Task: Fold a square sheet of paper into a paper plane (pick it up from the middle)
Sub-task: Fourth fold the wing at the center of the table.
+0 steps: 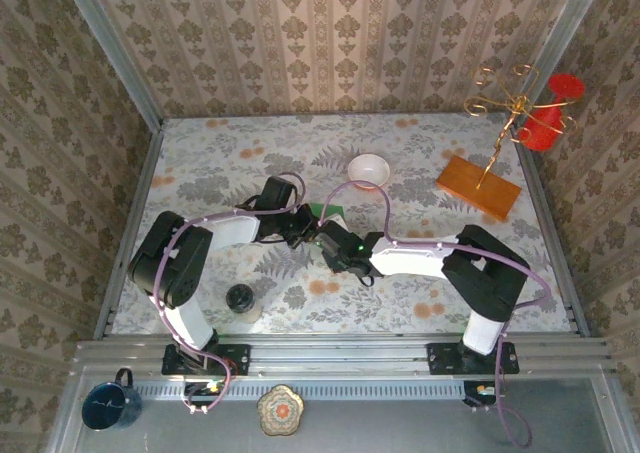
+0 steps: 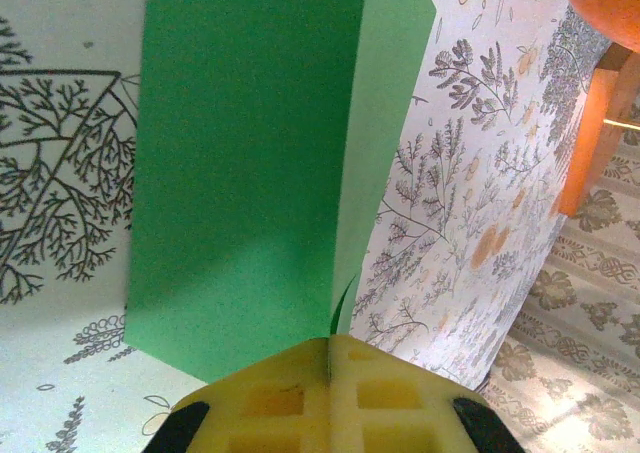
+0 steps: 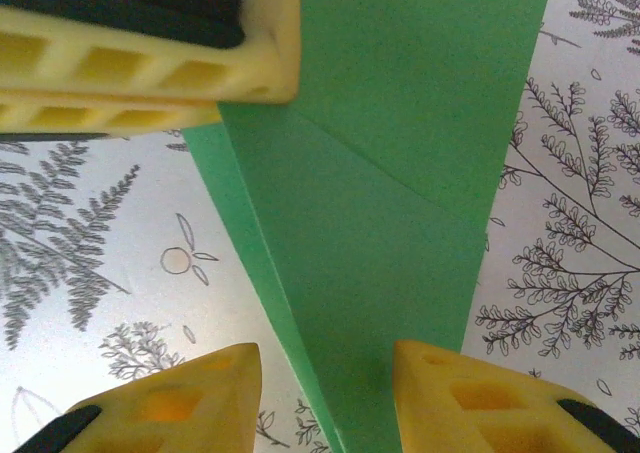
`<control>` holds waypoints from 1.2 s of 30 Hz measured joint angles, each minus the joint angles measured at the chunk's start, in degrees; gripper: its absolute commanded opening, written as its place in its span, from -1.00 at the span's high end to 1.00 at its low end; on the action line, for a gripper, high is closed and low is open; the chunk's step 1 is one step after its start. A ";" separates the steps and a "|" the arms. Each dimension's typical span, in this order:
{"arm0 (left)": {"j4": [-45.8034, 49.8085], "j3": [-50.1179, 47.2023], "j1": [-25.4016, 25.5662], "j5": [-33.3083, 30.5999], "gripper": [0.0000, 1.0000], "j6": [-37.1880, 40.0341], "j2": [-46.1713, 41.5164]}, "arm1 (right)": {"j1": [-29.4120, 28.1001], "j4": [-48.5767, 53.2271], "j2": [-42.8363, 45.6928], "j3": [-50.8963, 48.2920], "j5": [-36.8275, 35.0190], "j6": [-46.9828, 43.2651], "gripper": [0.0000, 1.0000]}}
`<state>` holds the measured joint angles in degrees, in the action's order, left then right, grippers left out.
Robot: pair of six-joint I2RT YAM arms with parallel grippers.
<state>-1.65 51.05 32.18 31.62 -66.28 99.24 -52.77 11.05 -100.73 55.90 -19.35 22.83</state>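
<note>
Top view: both arms meet mid-table, and the folded green paper [image 1: 331,216] peeks out between them, near the white bowl [image 1: 369,170]. Left wrist: the left pincer [image 2: 328,361] is pressed together, clamped on the paper's creased near edge above the floral table [image 2: 480,223]. Right wrist: the right pincer [image 3: 325,398] stands apart, its fingers straddling the green strip without squeezing it.

White links, black joints and lilac cables [image 1: 385,205] are seen on the left arm [image 1: 215,235] and right arm [image 1: 415,261], and yellow pocketed fingers [image 3: 470,398] are fitted to the left tool [image 2: 328,351] and right tool [image 3: 325,351].
</note>
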 measured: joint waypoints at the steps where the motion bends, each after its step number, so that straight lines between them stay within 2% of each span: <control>1: 0.00 0.00 0.04 0.00 0.86 0.00 0.02 | 0.00 0.07 -0.42 0.22 -0.28 0.00 0.18; 17: 0.00 0.00 0.04 0.04 0.85 -0.02 0.00 | 0.00 0.39 -2.12 0.66 -4.07 -0.46 0.47; 22: 0.02 0.00 0.04 0.04 0.80 -0.02 0.00 | -0.07 0.39 -2.14 0.66 -4.20 -0.76 0.63; 24: 0.13 0.00 0.04 0.04 0.70 -0.04 0.00 | -0.07 0.44 -2.14 0.66 -4.26 -1.05 0.67; 28: 1.38 0.00 -0.59 0.04 0.36 0.04 -0.02 | -0.07 0.57 -2.14 0.63 -4.26 -1.68 0.75; 30: 2.60 0.00 -1.73 0.00 0.25 0.37 -0.44 | -0.07 0.55 -2.12 0.61 -4.24 -1.86 0.77; 36: 6.47 -0.02 -7.91 -0.94 0.06 2.93 -5.53 | 0.02 0.52 -1.75 -0.31 -2.43 -2.34 0.83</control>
<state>4.82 51.03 24.27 30.68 -63.35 93.71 -52.75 11.57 -102.48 55.59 -21.78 20.49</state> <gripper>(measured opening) 0.457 0.095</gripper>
